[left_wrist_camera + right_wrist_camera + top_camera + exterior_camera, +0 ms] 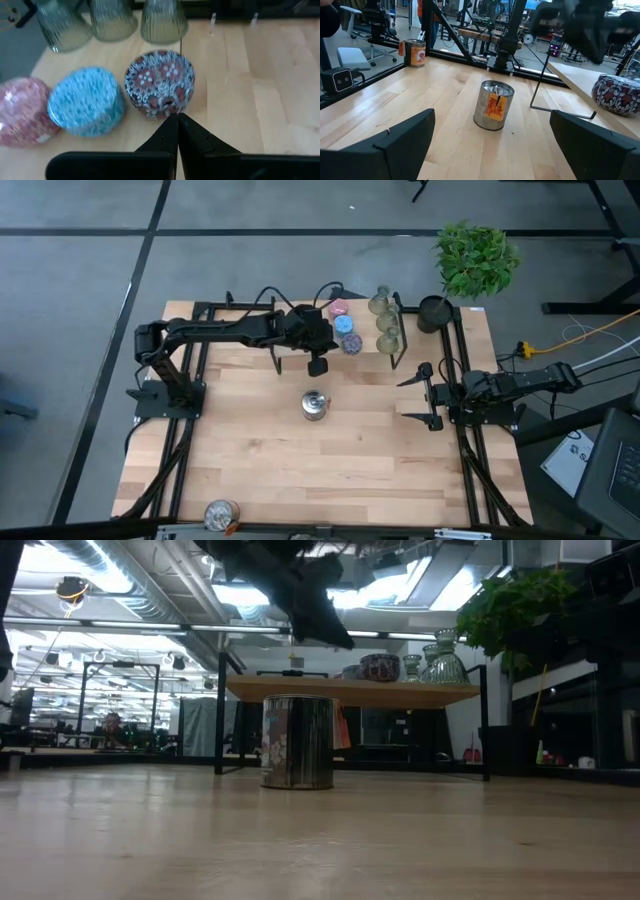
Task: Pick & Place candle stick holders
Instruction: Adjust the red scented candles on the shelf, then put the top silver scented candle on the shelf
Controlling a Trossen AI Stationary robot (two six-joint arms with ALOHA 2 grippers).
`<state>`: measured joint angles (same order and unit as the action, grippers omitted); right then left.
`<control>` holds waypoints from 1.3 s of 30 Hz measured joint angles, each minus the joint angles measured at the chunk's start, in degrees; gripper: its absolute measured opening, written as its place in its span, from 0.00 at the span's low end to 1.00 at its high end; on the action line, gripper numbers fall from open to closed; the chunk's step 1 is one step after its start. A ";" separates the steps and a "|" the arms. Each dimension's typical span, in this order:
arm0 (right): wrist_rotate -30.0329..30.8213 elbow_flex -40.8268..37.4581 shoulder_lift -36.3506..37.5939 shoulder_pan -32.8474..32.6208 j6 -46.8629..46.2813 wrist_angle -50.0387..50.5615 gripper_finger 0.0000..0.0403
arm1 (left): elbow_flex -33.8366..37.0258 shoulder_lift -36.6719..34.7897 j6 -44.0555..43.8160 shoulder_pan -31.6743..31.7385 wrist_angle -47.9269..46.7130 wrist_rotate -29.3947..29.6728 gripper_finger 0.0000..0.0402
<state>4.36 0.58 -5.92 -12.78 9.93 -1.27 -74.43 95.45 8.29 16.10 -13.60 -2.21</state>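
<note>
Pink (20, 117), blue (86, 102) and purple-speckled (160, 82) candle stick holders stand in a row on a raised wooden shelf (300, 692). Three pale green glass ones (112, 20) stand to the right of them. My left gripper (177, 117) is shut and slants down toward the purple-speckled holder (351, 343). In the low view its tip (345, 642) hangs above and short of the holders. One silvery holder (314, 405) stands mid-table, another (220, 515) at the near left edge. My right gripper (424, 396) waits open at the right edge.
A black plant pot (435, 312) with a green plant (475, 255) stands at the far right corner, beside the shelf. The shelf's black wire legs (395, 358) reach down to the table. Bare wood lies around the middle silvery holder (492, 105).
</note>
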 joint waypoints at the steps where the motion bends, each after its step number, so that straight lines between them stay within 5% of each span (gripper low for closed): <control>1: 0.00 0.00 0.00 -0.02 0.00 0.01 0.99 | 0.00 -0.42 0.34 -0.18 0.44 -0.17 0.00; 15: 0.00 0.00 -0.01 -0.01 0.00 0.00 0.99 | 0.00 -12.22 -1.41 -3.22 0.05 -0.31 0.13; 29: 0.00 0.00 -0.02 -0.01 0.00 0.00 0.99 | 0.00 -14.28 3.76 -23.23 -14.03 10.10 0.45; 39: 0.00 0.00 -0.02 -0.02 0.00 0.00 0.99 | 3.16 -14.30 -6.10 -36.06 -21.36 17.65 0.49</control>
<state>4.36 0.58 -5.93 -12.80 9.93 -1.28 -71.27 81.15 2.19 -19.96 -34.96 15.44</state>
